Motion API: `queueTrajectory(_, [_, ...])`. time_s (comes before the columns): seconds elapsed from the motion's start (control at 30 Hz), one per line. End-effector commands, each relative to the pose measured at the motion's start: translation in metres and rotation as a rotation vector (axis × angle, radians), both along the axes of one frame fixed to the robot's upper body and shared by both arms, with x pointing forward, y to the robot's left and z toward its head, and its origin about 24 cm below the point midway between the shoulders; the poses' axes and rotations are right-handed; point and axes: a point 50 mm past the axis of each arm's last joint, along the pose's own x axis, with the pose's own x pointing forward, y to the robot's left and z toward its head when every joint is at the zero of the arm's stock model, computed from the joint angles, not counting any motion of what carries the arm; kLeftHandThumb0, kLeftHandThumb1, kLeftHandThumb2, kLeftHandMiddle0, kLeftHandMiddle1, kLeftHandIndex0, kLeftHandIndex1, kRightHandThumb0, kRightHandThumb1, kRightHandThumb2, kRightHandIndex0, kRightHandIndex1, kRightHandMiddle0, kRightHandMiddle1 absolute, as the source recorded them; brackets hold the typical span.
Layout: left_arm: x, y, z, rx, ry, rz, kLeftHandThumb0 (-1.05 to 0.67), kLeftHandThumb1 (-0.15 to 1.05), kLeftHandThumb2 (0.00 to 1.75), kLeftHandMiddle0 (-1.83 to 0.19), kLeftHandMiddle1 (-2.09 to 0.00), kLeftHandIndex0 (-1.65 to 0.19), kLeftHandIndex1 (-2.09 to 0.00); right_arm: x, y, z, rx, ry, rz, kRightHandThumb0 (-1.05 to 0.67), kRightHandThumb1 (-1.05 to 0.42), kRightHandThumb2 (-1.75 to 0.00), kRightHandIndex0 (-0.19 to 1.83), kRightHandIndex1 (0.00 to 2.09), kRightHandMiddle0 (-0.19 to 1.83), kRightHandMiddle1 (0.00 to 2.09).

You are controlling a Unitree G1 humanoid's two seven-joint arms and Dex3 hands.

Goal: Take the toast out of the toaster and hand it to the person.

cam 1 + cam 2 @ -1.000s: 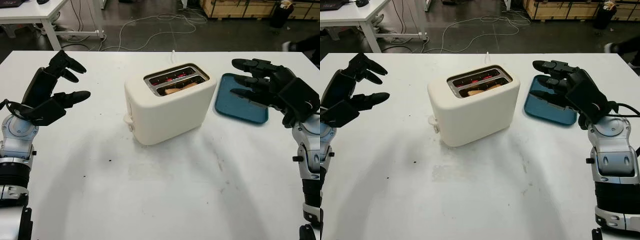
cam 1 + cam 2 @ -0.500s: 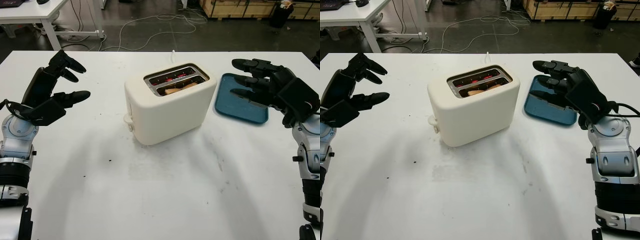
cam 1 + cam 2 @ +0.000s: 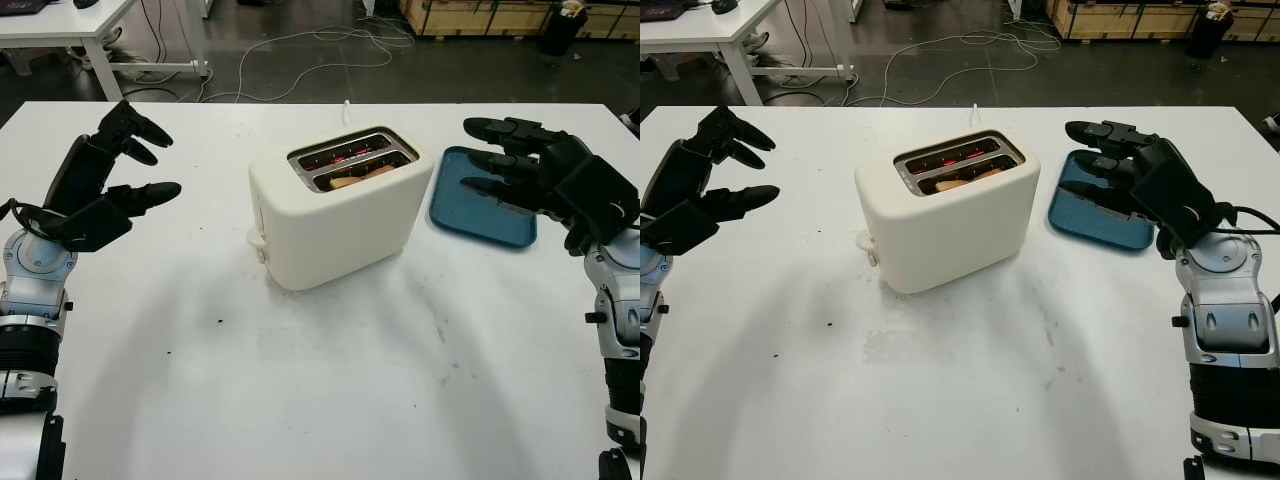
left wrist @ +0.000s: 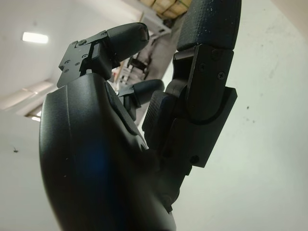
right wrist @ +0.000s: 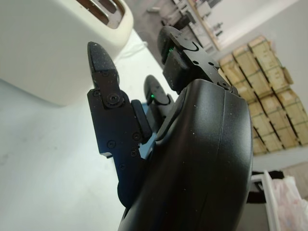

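A cream toaster [image 3: 335,210] stands mid-table, its two slots facing up and glowing red inside. A slice of toast [image 3: 358,176] sits low in the nearer slot. My left hand [image 3: 125,170] is open and raised above the table, well left of the toaster. My right hand [image 3: 505,160] is open, held over the near part of a blue tray, to the right of the toaster. Neither hand touches the toaster. The toaster's side [image 5: 43,43] also appears in the right wrist view.
A blue tray [image 3: 483,212] lies on the white table [image 3: 330,380] right of the toaster. The toaster's lever knob [image 3: 256,240] sticks out on its left end. Cables lie on the floor [image 3: 330,50] beyond the far edge, with another white table [image 3: 60,25] at far left.
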Motion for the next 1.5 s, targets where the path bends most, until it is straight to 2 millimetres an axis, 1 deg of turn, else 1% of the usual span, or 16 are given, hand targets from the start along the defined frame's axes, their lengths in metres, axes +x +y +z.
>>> queueTrajectory(0.0, [0.0, 0.002, 0.003, 0.0, -0.014, 0.0, -1.05, 0.92, 0.19, -0.15, -1.59, -0.09, -1.53, -0.001, 0.0, 0.005, -0.004, -0.024, -0.001, -0.38, -0.88, 0.0, 0.56, 0.01, 0.53, 0.01])
queueTrajectory(0.17, [0.0, 0.0, 0.003, 0.006, -0.012, 0.005, -1.05, 0.92, 0.2, -0.15, -1.59, -0.08, -1.53, -0.001, 0.0, 0.006, -0.025, -0.029, 0.005, -0.39, -0.88, 0.0, 0.56, 0.01, 0.52, 0.0])
queueTrajectory(0.53, [0.001, -0.004, 0.003, 0.014, -0.018, 0.007, -1.05, 0.92, 0.18, -0.13, -1.6, -0.09, -1.53, 0.0, -0.003, 0.007, 0.033, -0.005, -0.005, -0.35, -0.88, 0.0, 0.56, 0.01, 0.51, 0.0])
queueTrajectory(0.73, [0.001, -0.006, 0.003, 0.0, -0.009, 0.011, -1.05, 0.92, 0.18, -0.12, -1.61, -0.09, -1.52, 0.0, -0.005, 0.007, 0.023, -0.014, -0.003, -0.37, -0.88, 0.0, 0.57, 0.01, 0.52, 0.01])
queueTrajectory(0.93, [0.001, -0.006, 0.004, -0.003, -0.013, 0.014, -1.05, 0.92, 0.18, -0.12, -1.61, -0.09, -1.51, 0.0, -0.006, 0.007, 0.058, -0.006, -0.007, -0.36, -0.88, 0.0, 0.54, 0.0, 0.51, 0.0])
queueTrajectory(1.17, [0.002, -0.007, 0.003, -0.008, -0.012, -0.012, -1.05, 0.92, 0.17, -0.1, -1.58, -0.09, -1.49, 0.0, -0.007, 0.008, 0.048, -0.02, -0.005, -0.34, -0.88, 0.0, 0.54, 0.0, 0.52, 0.0])
queueTrajectory(1.47, [0.003, -0.009, 0.003, -0.018, -0.016, -0.02, -1.05, 0.92, 0.17, -0.06, -1.63, -0.08, -1.54, 0.0, -0.009, 0.009, 0.032, -0.019, -0.011, -0.37, -0.88, 0.0, 0.54, 0.0, 0.51, 0.0])
